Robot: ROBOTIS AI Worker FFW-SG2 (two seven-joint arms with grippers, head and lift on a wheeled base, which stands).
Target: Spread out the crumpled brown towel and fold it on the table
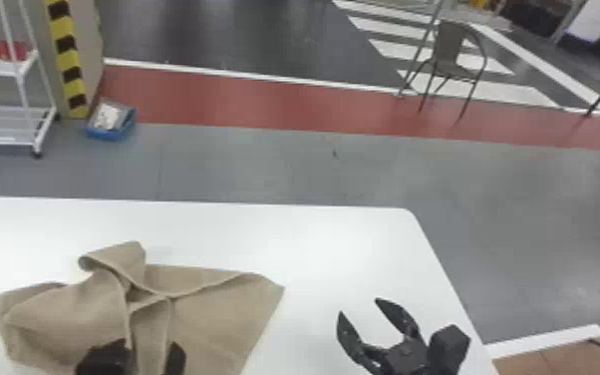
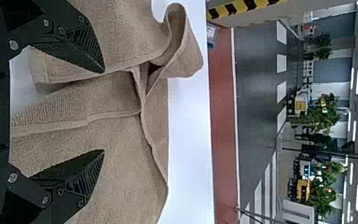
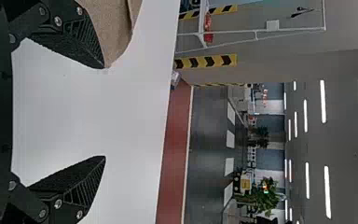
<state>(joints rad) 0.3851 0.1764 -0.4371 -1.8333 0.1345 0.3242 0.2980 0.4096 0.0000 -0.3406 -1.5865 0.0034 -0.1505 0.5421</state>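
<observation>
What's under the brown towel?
The white table: its surface runs right up to the edges of the towel. Can't say if anything else is under there; the crumpled cloth covers that area.

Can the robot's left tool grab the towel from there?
Probably yes. The left tool is right by the towel, its fingers open on either side of a fold, and nothing seems to block it.

We are seeing a crumpled brown woven-fabric towel (image 1: 214, 314) lying half-spread below the left gripper (image 1: 145, 355), its overlapping folds bunching near those fingers, one flatter corner pointing toward the right gripper (image 1: 360, 306).
</observation>
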